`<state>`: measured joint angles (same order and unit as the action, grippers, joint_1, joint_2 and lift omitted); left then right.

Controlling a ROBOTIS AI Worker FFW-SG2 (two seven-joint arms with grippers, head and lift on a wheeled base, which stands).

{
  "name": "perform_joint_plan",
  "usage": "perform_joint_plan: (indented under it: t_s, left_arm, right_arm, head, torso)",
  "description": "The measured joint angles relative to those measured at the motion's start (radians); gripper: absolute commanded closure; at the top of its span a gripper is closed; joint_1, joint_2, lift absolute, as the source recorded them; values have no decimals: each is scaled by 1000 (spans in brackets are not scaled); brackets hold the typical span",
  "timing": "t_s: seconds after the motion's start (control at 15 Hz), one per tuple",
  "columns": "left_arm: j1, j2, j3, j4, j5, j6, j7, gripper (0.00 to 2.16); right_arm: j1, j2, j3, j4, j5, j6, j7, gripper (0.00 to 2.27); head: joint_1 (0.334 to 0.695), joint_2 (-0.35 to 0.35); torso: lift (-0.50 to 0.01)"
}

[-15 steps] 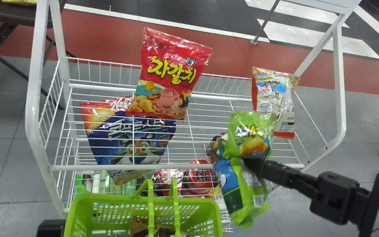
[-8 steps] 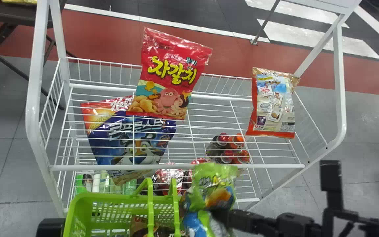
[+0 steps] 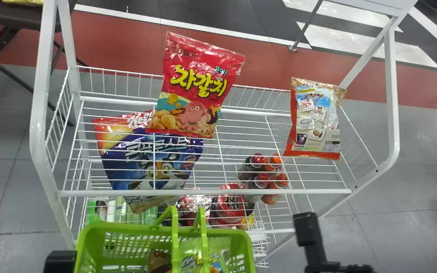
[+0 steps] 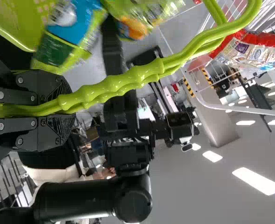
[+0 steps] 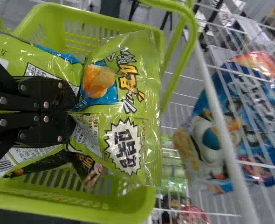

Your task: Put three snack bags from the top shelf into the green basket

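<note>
- In the head view, we see a glossy red plastic snack bag (image 3: pixel 197 87) on the white wire top shelf (image 3: pixel 249 159), left of an orange-and-beige plastic snack bag (image 3: pixel 315 121) by the right end.
- Through the wires we make out a large blue-and-red cereal bag (image 3: pixel 150 155) on the left and bottles with red and orange caps (image 3: pixel 268 163) to their right, both lower down.
- Near us on the left, a green slotted plastic basket (image 3: pixel 243 237) takes in a shiny lime-green plastic snack bag (image 3: pixel 190 258), with a dark brown packet (image 3: pixel 159 259) to its left, behind the handles.
- In the left wrist view, we find the left gripper (image 4: pixel 65 111) clamped around the basket's ridged lime-green handles (image 4: pixel 142 77).
- In the right wrist view, we have the right gripper (image 5: pixel 74 112) pinching the lime-green bag, its fingers pressed into the crinkled film. The bag is over the basket's opening; whether it touches the floor of the basket, we cannot tell.
</note>
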<state>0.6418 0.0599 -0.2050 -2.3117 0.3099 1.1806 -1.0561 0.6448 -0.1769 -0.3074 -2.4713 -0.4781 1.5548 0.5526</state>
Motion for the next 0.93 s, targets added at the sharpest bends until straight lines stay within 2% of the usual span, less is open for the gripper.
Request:
perform_joint_plan:
  t_s: [0.27, 0.53, 0.6, 0.67, 0.73, 0.8, 0.93]
  left_arm:
    - [0, 0, -1, 0, -2, 3, 1, 1598]
    - [3, 0, -3, 1, -4, 1, 0, 1598]
    - [4, 0, -3, 1, -5, 0, -2, 1598]
    - [6, 0, -4, 1, -5, -1, -3, 1598]
    - [7, 0, -4, 1, -5, -2, -4, 1598]
    - [8, 0, -3, 0, -5, -3, -5, 1598]
    - [8, 0, -3, 0, -5, -3, -6, 1598]
  right_arm:
    - [-27, -10, 144, 99, 11, -41, -9, 2067]
    - [-56, -10, 248, 190, 5, -281, -10, 2047]
    - [-67, -10, 267, 220, 3, -327, -10, 1787]
    - [-75, -9, 279, 242, 0, -345, -10, 1089]
    - [-82, -10, 288, 260, -1, -350, -9, 154]
    - [-85, -12, 292, 268, -2, -338, 1, -2]
    - [-86, -19, 272, 251, -11, -261, 38, 16]
  head:
    - [695, -350]
    - [695, -350]
    - [695, -350]
    - [695, -350]
    - [695, -350]
    - [695, -350]
    - [695, -350]
  torso:
    - [-47]
    - [-47]
    - [-47]
    - [-47]
    - [-47]
    - [-47]
    - [-47]
